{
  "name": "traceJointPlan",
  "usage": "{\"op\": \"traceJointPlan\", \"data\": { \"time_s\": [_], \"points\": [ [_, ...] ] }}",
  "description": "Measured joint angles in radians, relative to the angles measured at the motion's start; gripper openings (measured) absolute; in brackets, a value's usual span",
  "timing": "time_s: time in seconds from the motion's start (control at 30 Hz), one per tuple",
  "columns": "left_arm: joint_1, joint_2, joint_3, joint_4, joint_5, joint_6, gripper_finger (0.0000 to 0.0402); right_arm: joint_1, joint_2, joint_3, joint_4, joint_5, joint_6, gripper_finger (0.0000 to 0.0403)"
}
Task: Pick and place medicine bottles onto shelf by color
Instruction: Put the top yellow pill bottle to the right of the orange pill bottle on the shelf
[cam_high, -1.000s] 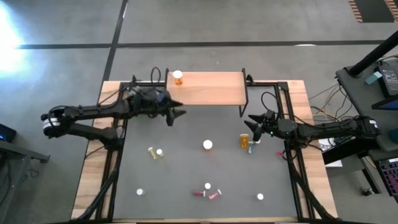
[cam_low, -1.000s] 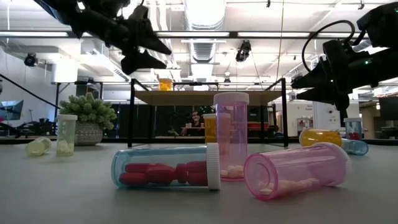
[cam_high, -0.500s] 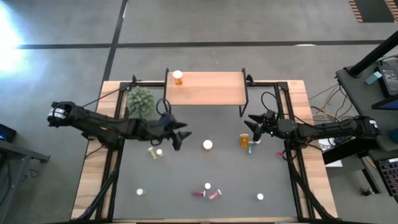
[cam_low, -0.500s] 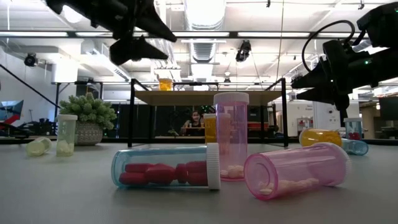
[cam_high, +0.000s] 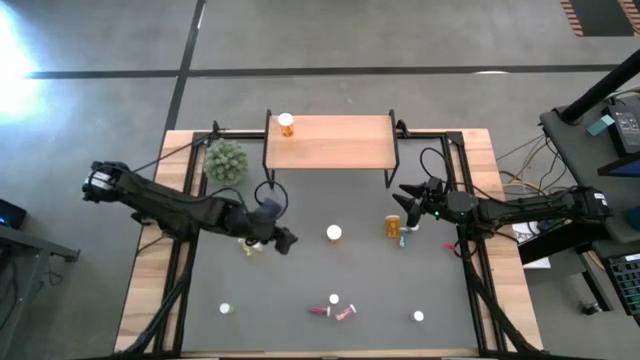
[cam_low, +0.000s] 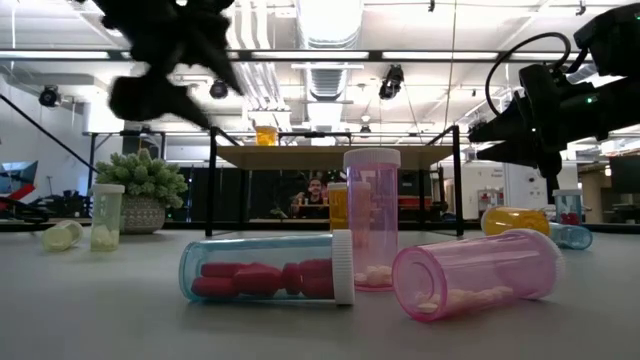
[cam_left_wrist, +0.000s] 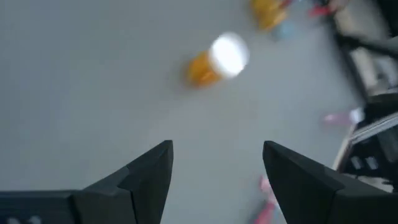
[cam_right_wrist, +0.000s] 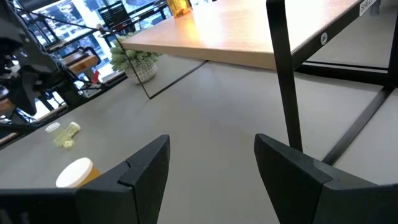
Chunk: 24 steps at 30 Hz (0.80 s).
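A grey-topped table with pale wood edges (cam_high: 150, 290) stands on a polished concrete floor crossed by dark lines, and behind it the room opens into a workshop with bright ceiling lights, ducts and a seated person far off. At the table's far edge sits the low light-wood shelf on thin black legs (cam_high: 340, 145), with one orange white-capped bottle (cam_high: 286, 124) upright on its left end, and a green bushy plant in a pot (cam_high: 225, 160) just beside the shelf's left corner. The left gripper (cam_high: 284, 241) hangs over the left-middle of the tabletop, fingers spread apart and holding nothing, just beside a pair of yellowish bottles (cam_high: 248, 245); its wrist view looks down on an upright orange bottle (cam_left_wrist: 214, 61) near the table's centre. The right gripper (cam_high: 405, 193) waits near the right edge, jaws likewise parted and empty, close to an orange bottle lying on its side (cam_high: 393, 226). Pink and red-filled bottles (cam_low: 380, 265) lie near the front edge.
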<state>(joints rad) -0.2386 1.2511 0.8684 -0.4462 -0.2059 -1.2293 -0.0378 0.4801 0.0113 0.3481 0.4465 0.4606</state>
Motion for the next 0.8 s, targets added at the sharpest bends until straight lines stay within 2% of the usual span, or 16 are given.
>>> {"op": "traceJointPlan", "data": {
  "time_s": [0.2, 0.3, 0.6, 0.8],
  "points": [
    [-0.004, -0.007, 0.11, -0.377, 0.025, -0.046, 0.0233, 0.0, 0.0, 0.0, 0.0, 0.0, 0.0, 0.0224],
    [-0.004, -0.003, 0.12, -0.511, 0.024, -0.04, 0.0233, 0.0, 0.0, 0.0, 0.0, 0.0, 0.0, 0.0224],
    [-0.007, 0.05, 0.075, -0.539, 0.085, 0.071, 0.0233, 0.0, 0.0, 0.0, 0.0, 0.0, 0.0, 0.0224],
    [-0.007, 0.13, 0.081, -0.53, 0.116, 0.12, 0.0233, 0.0, 0.0, 0.0, 0.0, 0.0, 0.0, 0.0224]
  ]
}}
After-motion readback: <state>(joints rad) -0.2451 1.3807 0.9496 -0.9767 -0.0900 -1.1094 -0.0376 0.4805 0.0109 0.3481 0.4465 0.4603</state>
